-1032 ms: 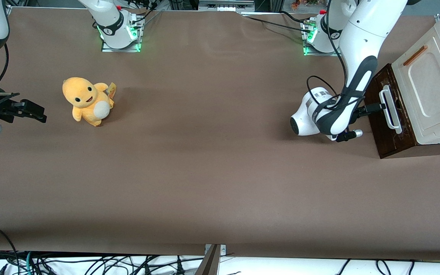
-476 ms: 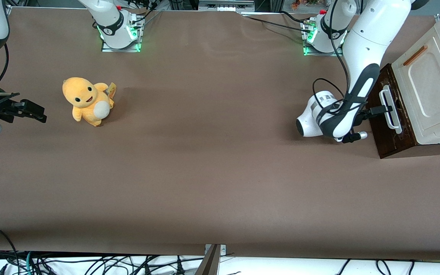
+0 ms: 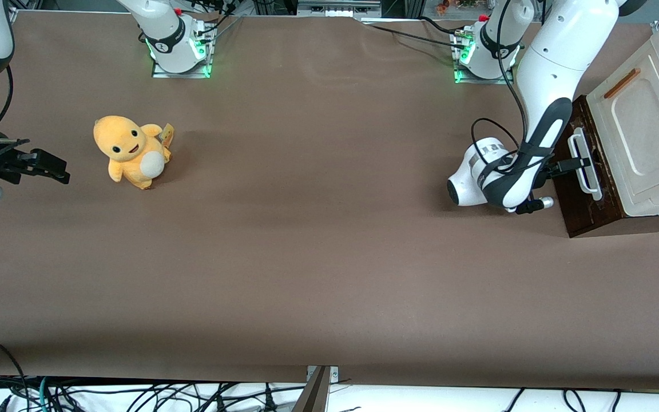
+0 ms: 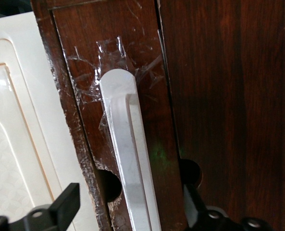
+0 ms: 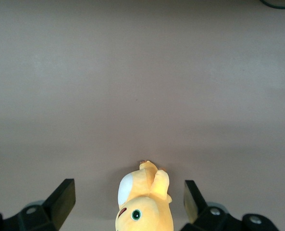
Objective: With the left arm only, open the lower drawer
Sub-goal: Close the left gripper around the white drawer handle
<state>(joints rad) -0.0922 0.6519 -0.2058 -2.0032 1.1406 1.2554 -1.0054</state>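
1. Front view: the lower drawer sits shut at the working arm's end of the desk, under the cream panel. The gripper of the left arm reaches the white handle. The desk in front of the drawer is bare, so there is room to pull.

2. Left wrist view: the fingers stand spread, one on each side of the handle, not clamped. I judge this the grasping step; next they must close, then pull straight out.

White bar handle cut off at picture edge between spread pincer fingers.
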